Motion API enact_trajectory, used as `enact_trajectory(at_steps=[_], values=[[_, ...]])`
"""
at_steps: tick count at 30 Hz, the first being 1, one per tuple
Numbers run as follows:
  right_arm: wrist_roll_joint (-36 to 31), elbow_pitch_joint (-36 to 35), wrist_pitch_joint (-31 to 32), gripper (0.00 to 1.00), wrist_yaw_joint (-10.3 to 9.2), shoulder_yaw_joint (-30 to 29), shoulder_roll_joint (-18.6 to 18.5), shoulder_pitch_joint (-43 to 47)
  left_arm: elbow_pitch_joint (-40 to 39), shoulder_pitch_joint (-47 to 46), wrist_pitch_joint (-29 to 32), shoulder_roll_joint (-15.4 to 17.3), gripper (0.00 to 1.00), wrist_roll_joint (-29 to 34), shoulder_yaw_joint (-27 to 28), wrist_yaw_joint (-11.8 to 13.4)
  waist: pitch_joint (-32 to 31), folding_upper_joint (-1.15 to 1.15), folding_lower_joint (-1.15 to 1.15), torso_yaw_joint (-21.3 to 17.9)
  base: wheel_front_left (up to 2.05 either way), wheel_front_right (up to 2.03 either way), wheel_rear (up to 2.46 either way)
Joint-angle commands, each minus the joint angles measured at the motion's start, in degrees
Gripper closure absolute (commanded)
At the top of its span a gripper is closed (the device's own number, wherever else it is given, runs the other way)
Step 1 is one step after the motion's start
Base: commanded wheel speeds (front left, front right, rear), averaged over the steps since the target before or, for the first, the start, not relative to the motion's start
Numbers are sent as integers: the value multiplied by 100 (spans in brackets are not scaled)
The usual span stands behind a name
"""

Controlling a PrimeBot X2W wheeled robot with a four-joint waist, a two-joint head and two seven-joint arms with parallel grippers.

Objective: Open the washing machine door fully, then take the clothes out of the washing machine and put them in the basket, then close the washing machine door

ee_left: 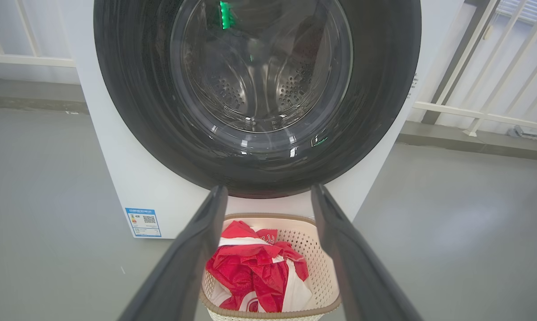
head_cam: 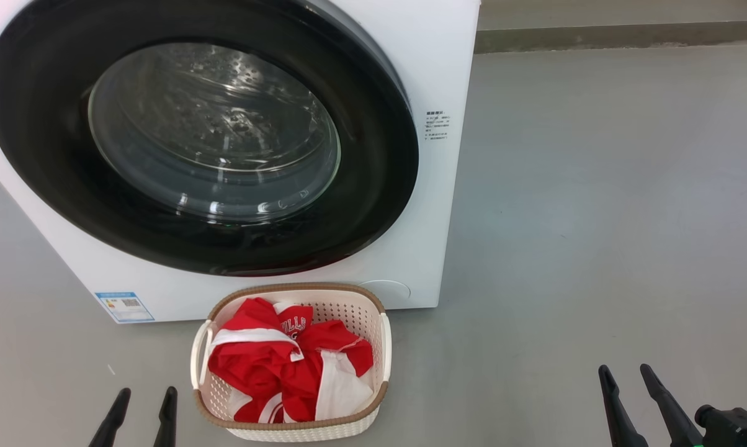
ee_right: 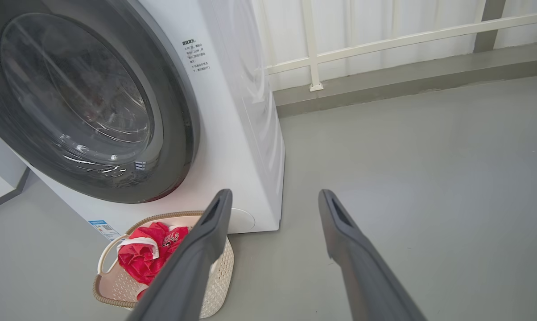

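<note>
Two grippers are seen low in the head view, each with its long dark fingers spread wide and nothing held between them. The left gripper (head_cam: 147, 397) is placed just left of the small cream-white perforated plastic basket (head_cam: 355, 313) with the brown woven-look rim. The right gripper (head_cam: 625, 372) is kept well to the right, over the smooth grey floor (head_cam: 597, 217).

The basket is set on the floor just in front of the big white front-loading washing machine (head_cam: 438, 81), below the lower edge of the door. The bright red soft clothes (head_cam: 274, 366) with white panels are piled inside the basket, and white lettering is shown on one red fold near the back.

The large round washing machine door (head_cam: 212, 130), with its wide glossy black rim and bulging clear glass window, is shut flat against the front of the machine. The perforated steel drum (ee_left: 233, 93) is seen through the glass. A small blue label (head_cam: 124, 307) is stuck at the lower left corner of the white front. A white metal railing (ee_right: 384, 42) is seen along the wall behind the machine in the right wrist view.
</note>
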Motion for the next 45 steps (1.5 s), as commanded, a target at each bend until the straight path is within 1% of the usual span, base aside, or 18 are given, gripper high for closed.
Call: enact_trajectory(at_steps=[1, 18, 19, 24, 27, 31, 35, 45], values=[[-36, -149, -36, 0, -6, 106, -98, -87, -162, -146, -52, 94, 0, 44, 249, -32, 0, 0, 0, -2, 0, 0, 0], [-46, -182, -36, 0, -6, 90, -66, -86, -125, -127, -52, 71, 0, 9, 262, -32, 29, 0, 0, 26, 0, 0, 0], [-6, -32, 1, 100, 0, -26, 28, 0, -3, 10, 1, -6, 100, -3, 18, 0, 30, 0, 0, 26, 0, 0, 0], [8, 323, 13, 100, 0, -17, 153, 26, 339, 21, 41, -228, 100, -18, -72, 8, 30, 0, 0, 26, 0, 0, 0], [152, 333, 56, 100, 0, -28, 167, 0, 358, -5, 84, -258, 100, -165, -60, 7, 28, 0, 2, 27, 0, 0, 0], [369, 310, 123, 100, 0, -45, 169, -39, 349, -37, 151, -279, 100, -387, -37, 5, 15, 0, 13, 28, 0, 0, 0], [584, 299, 189, 100, -1, -62, 171, -86, 352, -76, 216, -299, 100, -607, -15, 4, 24, 0, 1, 30, 0, 0, 0], [1123, 264, 356, 100, -1, -106, 177, -207, 352, -180, 381, -351, 100, -1160, 42, 1, 26, 0, 0, 33, 0, 0, 0]])
